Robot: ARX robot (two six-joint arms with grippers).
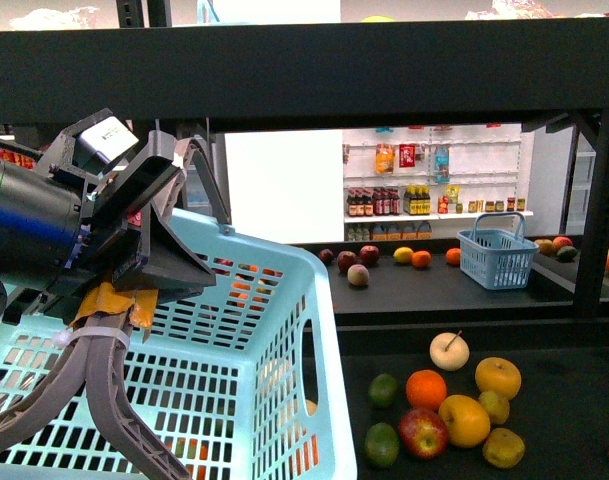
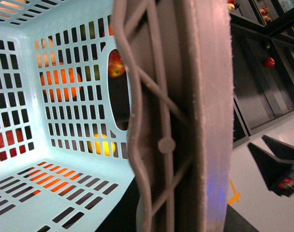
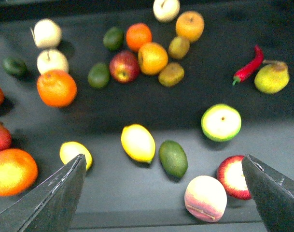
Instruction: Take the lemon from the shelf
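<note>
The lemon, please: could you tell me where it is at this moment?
In the right wrist view, the lemon lies on the dark shelf, between the fingers of the open right tool, right beside a dark green fruit.

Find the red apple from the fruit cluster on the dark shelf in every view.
Front view: the red apple lies lower right, in the cluster on the shelf.
Left wrist view: a red apple shows through the handle slot of the basket; cannot tell if it is the same.
Right wrist view: the apple sits in the cluster beyond the lemon.
Shared landmark: the orange next to the apple, in front and right wrist views.
</note>
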